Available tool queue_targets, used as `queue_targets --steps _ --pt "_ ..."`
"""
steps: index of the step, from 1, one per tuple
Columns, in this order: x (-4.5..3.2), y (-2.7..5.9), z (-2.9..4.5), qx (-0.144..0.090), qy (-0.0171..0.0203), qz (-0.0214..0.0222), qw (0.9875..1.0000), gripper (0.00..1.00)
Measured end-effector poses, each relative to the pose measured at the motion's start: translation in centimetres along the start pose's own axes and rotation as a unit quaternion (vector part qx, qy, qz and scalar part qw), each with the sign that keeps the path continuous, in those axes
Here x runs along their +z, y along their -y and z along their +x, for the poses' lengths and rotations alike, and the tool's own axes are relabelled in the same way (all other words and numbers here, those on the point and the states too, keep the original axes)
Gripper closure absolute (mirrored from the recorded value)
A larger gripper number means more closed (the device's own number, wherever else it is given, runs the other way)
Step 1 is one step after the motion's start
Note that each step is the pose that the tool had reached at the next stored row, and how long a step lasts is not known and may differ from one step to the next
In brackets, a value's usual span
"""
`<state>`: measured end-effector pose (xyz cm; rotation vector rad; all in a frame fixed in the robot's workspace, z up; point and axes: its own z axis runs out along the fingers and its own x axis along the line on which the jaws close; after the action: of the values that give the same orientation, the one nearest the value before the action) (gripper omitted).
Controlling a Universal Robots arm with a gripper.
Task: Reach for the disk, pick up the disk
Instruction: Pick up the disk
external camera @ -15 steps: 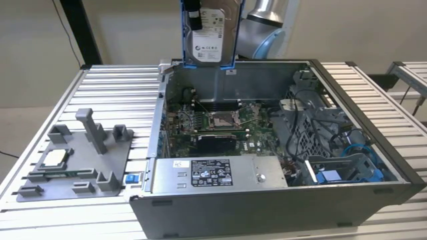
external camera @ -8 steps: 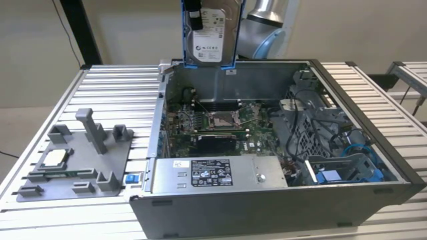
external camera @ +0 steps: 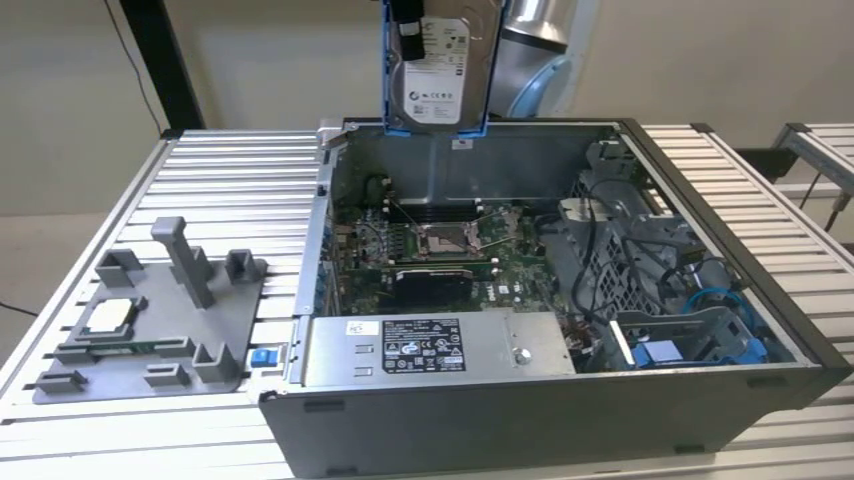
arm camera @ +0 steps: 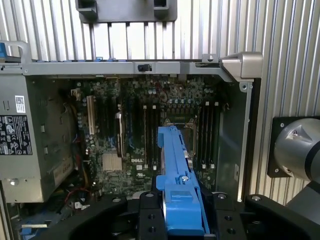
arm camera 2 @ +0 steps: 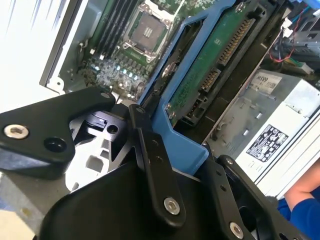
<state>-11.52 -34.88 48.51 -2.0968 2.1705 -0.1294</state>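
Ribbed aluminium slats make up the table [external camera: 747,190], pale and grooved, running under everything in the exterior view. Nearest that camera stands an open computer case [external camera: 534,420], a dark grey steel box with its side panel off. Just inside its near wall lies the silver power supply [external camera: 434,345], a flat box with a printed label. Beyond it the green motherboard [external camera: 441,245] covers the case floor, its square processor socket [external camera: 445,238] near the middle. Toward the exterior view's right the case is crowded with cables and a blue plastic drive bay [external camera: 694,340].

On the exterior view's left, apart from the case, a grey moulded fixture [external camera: 160,320] sits on the slats with upright posts and a small square silver chip [external camera: 110,315] resting in one pocket.

Farther back, its lower edge about level with the top of the case's rear wall, the disk [external camera: 434,70] hangs upright in open air, silver metal with a white label, blue rail frame along its edges. The gripper [arm camera 2: 150,145] is clamped on the blue frame's end, its black linkage fingers [arm camera 2: 155,170] pressed against the plastic in the second wrist view. Nothing touches the disk on either side. Beside it rises the arm's silver and blue joint [external camera: 541,60], before a plain beige wall [external camera: 267,60].
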Motion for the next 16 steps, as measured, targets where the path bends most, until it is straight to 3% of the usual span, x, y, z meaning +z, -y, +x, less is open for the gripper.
queue_targets --steps 9,16 --pt "0.49 3.26 -0.11 0.0 -0.0001 -0.0024 1.0 1.0" --pt "0.76 5.13 -0.17 0.0 -0.0001 -0.0032 1.0 1.0"
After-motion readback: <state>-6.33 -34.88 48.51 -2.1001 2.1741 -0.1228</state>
